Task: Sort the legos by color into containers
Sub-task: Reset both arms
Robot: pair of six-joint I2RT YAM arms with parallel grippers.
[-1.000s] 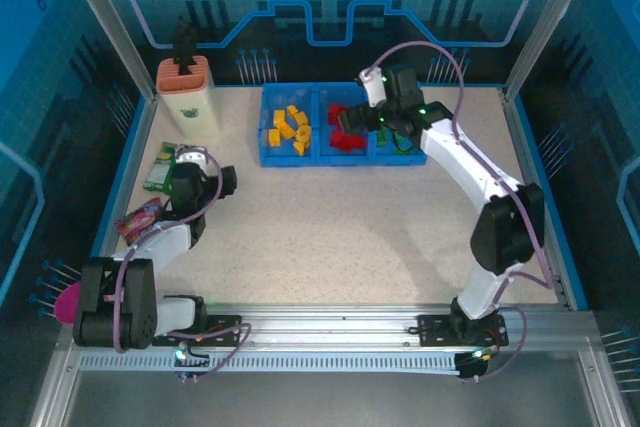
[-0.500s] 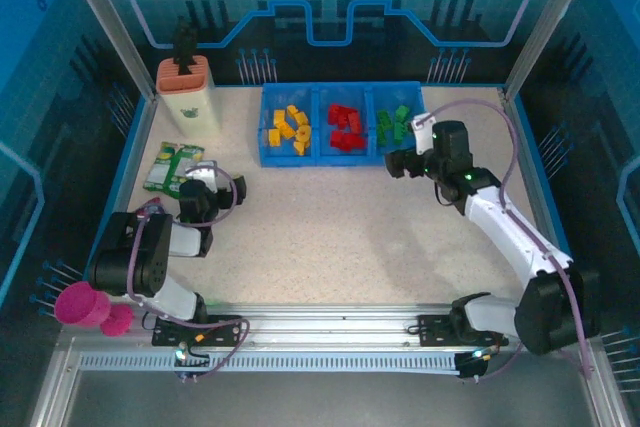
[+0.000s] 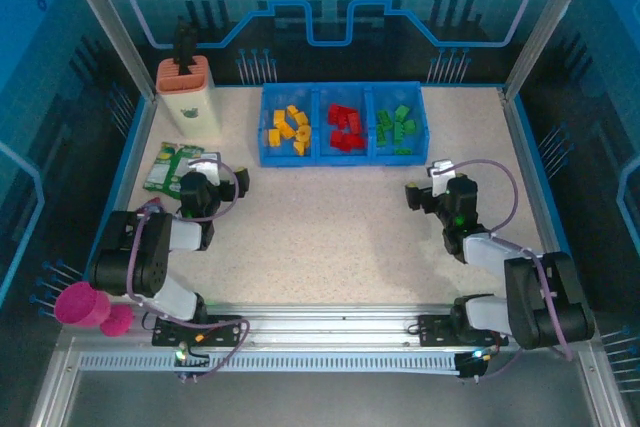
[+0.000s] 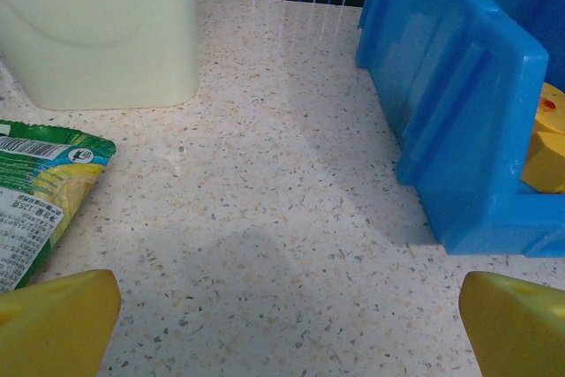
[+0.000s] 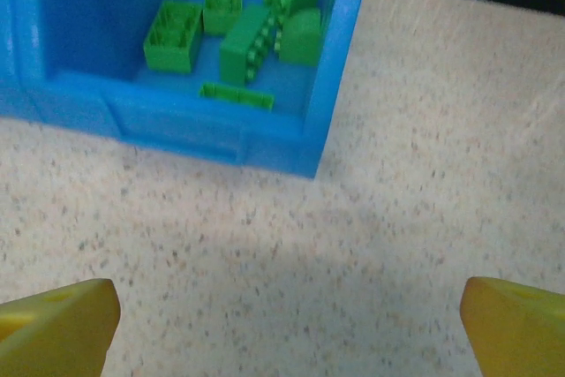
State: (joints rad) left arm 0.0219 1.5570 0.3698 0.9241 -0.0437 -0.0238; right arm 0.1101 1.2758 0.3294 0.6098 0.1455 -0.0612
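The blue tray [image 3: 342,157] stands at the back centre, with yellow legos [image 3: 288,129] in its left compartment, red legos [image 3: 345,129] in the middle one and green legos [image 3: 397,127] in the right one. My left gripper [image 3: 234,180] hovers low over bare table to the tray's front left. It is open [image 4: 287,333], with nothing between its yellow fingertips [image 4: 57,324]. The tray's corner [image 4: 459,112] and a yellow lego [image 4: 547,143] lie ahead on its right. My right gripper [image 3: 415,194] is open [image 5: 287,328] over bare table, facing the green legos [image 5: 243,33] inside the tray [image 5: 221,130].
A cream-and-orange holder [image 3: 187,92] stands at the back left, seen close in the left wrist view [image 4: 101,28]. A green snack packet [image 3: 172,167] lies beside the left arm [image 4: 40,192]. A pink cup [image 3: 80,304] sits off the table's near-left corner.
My right arm has pulled back from over the tray's green compartment and folded down to the near right of the table. My left gripper has shifted slightly right.
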